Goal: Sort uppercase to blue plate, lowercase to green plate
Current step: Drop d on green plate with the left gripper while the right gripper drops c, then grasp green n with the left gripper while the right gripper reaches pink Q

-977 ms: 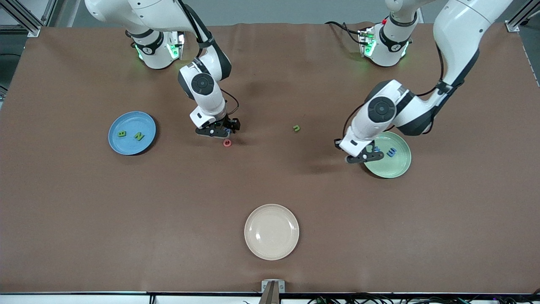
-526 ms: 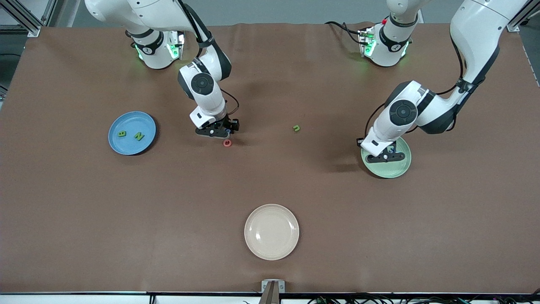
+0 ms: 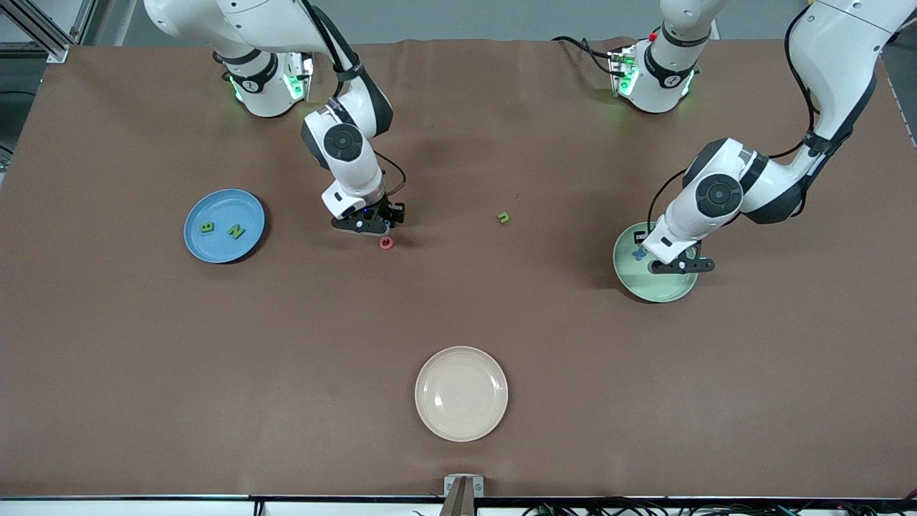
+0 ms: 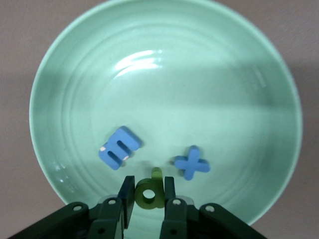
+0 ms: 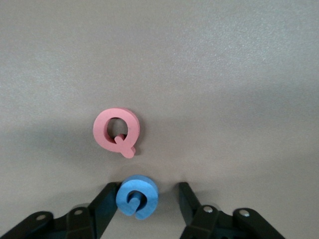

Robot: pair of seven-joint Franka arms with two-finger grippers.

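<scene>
Meanwhile left gripper (image 4: 148, 195) grips green p (image 4: 149, 191) over green plate (image 4: 239, 64)

You see a brown table (image 3: 143, 358) covered by a cloth-like mat with faint creases. On it sits a round, shallow cream plate (image 3: 461, 393), near the table edge closest to the front camera and about midway between the two ends. At that same edge, just below the cream plate in the front view, you find a small grey metal bracket (image 3: 463, 487). A tangle of dark cables (image 3: 716, 509) runs along that edge too. Aluminium frame posts (image 3: 43, 29) stand at the corners.
</scene>
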